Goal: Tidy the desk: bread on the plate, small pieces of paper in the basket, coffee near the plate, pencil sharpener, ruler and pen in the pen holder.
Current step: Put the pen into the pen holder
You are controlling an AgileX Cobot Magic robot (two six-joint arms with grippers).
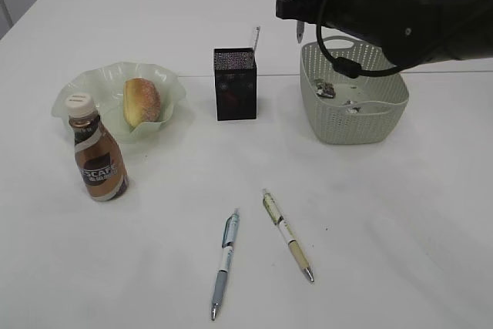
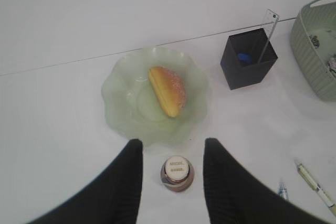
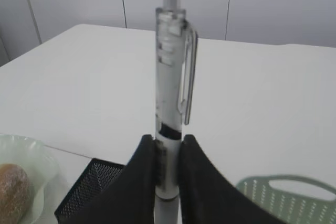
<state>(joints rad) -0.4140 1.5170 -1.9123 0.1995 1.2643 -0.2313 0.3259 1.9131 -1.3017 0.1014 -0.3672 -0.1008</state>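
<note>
I'm pinching a light, stiff, slick pen mid-barrel, right gripper clamped tight, top-center; left gripper hanging half-open, empty.

three pens, one bread, perhaps two scraps

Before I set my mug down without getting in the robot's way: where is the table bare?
Bare: the wide front right, right of the two pens and below the basket; the front left corner below the coffee bottle; the far strip behind the plate. Crowded: around the pen holder, where the right gripper holds a pen.
</note>
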